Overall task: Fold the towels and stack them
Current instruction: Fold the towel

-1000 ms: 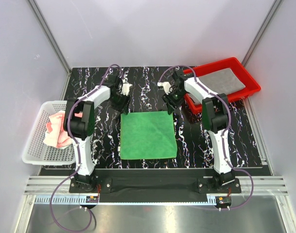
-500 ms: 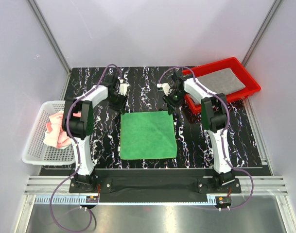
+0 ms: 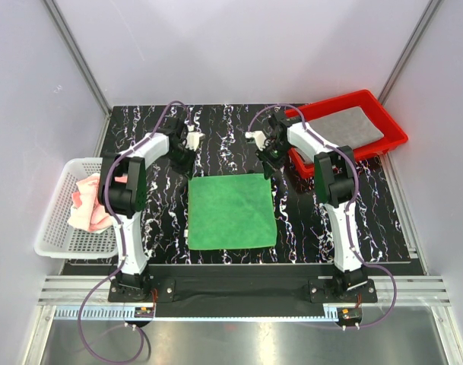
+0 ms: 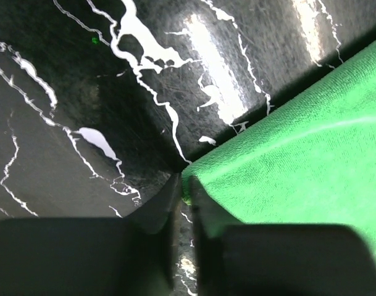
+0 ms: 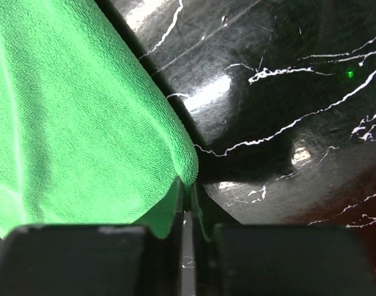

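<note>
At the far corners of the green towel (image 3: 231, 211), both grippers (image 4: 183, 196) (image 5: 186, 198) have been narrowed, apparently pinching cloth; the fold can be begun.

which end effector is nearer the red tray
Right. The right end effector pinches the green towel corner beside the red tray; the left end effector grips the opposite far corner.

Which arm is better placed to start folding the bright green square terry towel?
Neither alone: the left gripper pinches the far left corner of the bright green square terry towel, and the right gripper pinches the far right corner. Both look equally ready to lift together.
</note>
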{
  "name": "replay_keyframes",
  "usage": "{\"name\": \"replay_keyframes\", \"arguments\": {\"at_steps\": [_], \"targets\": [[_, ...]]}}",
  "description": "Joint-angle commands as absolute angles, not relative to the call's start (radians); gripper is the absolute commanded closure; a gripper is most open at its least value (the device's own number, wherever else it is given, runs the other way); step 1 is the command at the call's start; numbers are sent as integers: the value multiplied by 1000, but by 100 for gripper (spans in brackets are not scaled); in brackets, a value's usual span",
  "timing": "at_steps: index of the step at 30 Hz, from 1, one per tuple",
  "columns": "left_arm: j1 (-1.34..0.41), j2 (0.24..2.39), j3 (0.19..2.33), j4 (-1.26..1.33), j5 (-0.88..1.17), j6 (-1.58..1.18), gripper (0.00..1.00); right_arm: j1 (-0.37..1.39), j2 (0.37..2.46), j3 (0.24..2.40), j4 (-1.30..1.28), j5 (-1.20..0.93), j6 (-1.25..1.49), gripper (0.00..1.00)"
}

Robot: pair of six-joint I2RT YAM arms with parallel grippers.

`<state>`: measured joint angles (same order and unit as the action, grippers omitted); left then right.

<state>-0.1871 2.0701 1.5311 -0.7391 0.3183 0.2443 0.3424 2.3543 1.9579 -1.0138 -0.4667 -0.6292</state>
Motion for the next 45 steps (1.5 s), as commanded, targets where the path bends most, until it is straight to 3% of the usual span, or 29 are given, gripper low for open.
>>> {"name": "replay_keyframes", "arguments": {"at_steps": [1,3,15,24,33,45], "targets": [[-169,2108,1604,-770,373,267,99,322,2375,1996,-994,-499,-661,94],[-161,2128,1632,-790,400,268,100,316,2379,1994,-986,-506,-669,100],[-155,2073,1677,-816,335,238,100,313,2309,2017,-974,-491,-661,100],[-167,1846,1789,-841,230,238,100,313,2083,2078,-963,-410,-623,100],[-225,1570,1741,-830,140,261,100,314,1878,2109,-965,-365,-601,100],[-388,1263,1592,-928,118,232,100,425,1393,1674,-943,-331,-514,100]]}}
